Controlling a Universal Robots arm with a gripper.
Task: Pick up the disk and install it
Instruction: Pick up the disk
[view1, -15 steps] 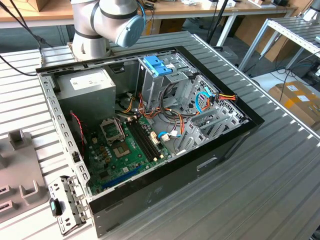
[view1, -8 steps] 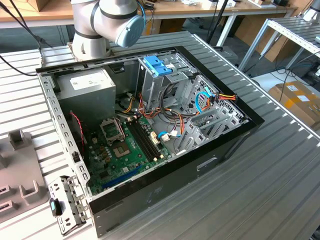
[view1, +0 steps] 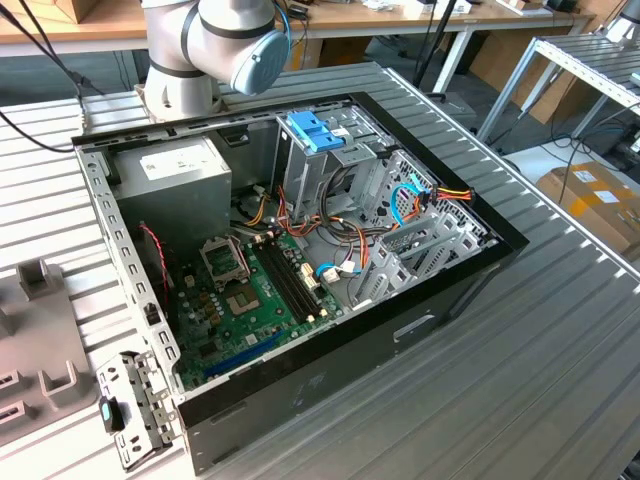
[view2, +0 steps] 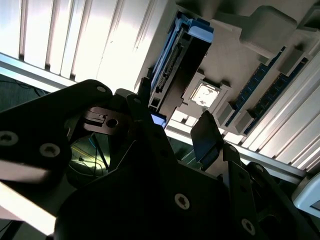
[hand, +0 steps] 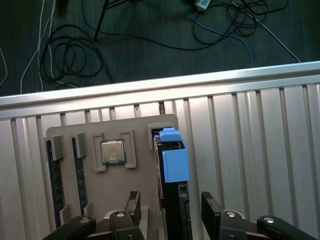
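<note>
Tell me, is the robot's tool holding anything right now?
Nothing. The tool is open, with one finger on each side of the disk, which stands on edge. Neither finger is touching it.

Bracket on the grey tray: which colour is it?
The bracket is light blue; first wrist view shows it best.

Seemingly edge-on, the disk (hand: 175, 212) is partly hidden by the blue bracket (hand: 175, 162) and cropped by the frame.

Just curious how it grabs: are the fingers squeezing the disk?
No, the fingers stand apart from the disk, a gap on each side.
</note>
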